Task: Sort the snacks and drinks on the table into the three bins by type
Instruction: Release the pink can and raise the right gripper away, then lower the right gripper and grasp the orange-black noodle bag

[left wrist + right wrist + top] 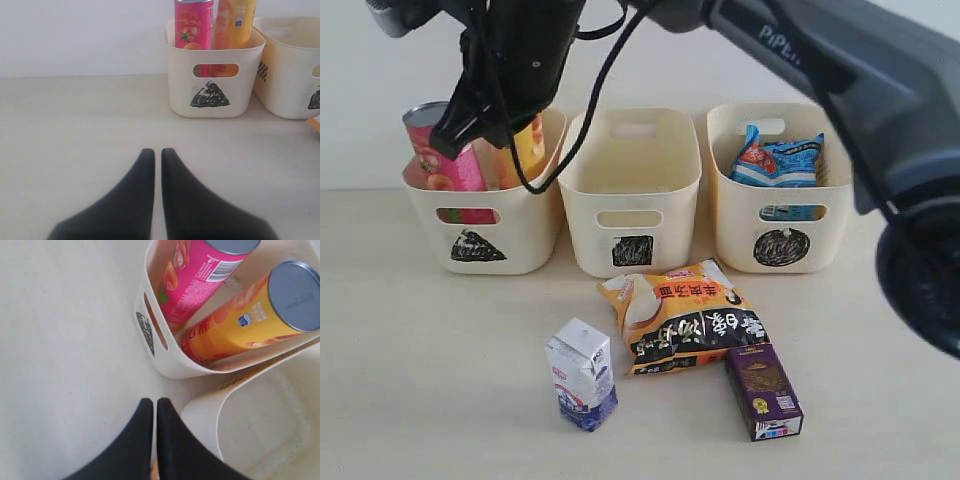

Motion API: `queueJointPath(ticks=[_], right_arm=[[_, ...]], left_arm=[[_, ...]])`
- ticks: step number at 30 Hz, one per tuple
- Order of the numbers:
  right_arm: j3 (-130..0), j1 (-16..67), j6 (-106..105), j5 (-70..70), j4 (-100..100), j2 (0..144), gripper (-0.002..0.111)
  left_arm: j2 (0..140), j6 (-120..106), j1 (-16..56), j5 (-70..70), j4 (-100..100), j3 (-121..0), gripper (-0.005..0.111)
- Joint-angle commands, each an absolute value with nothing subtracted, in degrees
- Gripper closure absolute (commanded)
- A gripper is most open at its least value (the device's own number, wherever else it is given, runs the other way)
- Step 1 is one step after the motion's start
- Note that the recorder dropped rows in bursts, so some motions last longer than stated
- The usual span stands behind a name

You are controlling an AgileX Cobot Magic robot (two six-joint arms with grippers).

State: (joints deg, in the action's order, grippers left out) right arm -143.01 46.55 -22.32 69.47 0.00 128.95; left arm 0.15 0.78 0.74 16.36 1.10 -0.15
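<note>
The pink tube and the yellow-orange tube stand in the triangle bin. The square bin holds nothing. A blue-white bag sits in the circle bin. On the table lie the orange-black bag, the white-and-blue carton and the dark purple box. My right gripper hangs shut and empty above the triangle bin's front rim. My left gripper is shut and empty, well above the table and well in front of the bins.
The three bins stand side by side against a white wall. The right arm stretches from the upper right across all the bins, with its cable hanging over the triangle bin. Bare table lies to the left of the carton.
</note>
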Motion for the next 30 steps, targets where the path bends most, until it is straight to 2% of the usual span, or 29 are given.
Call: queueJointPath(ticks=[1, 16, 25, 30], right_arm=[[-135.62, 46.43, -21.93, 69.96, 0.32, 123.07, 0.109], [-97.41, 45.63, -30.46, 69.96, -0.87, 100.03, 0.109], [-82.00, 35.24, -30.87, 69.96, 0.94, 95.91, 0.109], [-77.72, 30.79, -27.17, 62.30, 8.11, 96.12, 0.108]], left_arm=[[0.00, 0.59, 0.54, 15.94, 0.92, 0.00, 0.103], [0.00, 0.59, 0.54, 15.94, 0.92, 0.00, 0.103], [0.00, 0.59, 0.54, 15.95, 0.92, 0.00, 0.103], [0.00, 0.59, 0.54, 15.95, 0.92, 0.00, 0.103]])
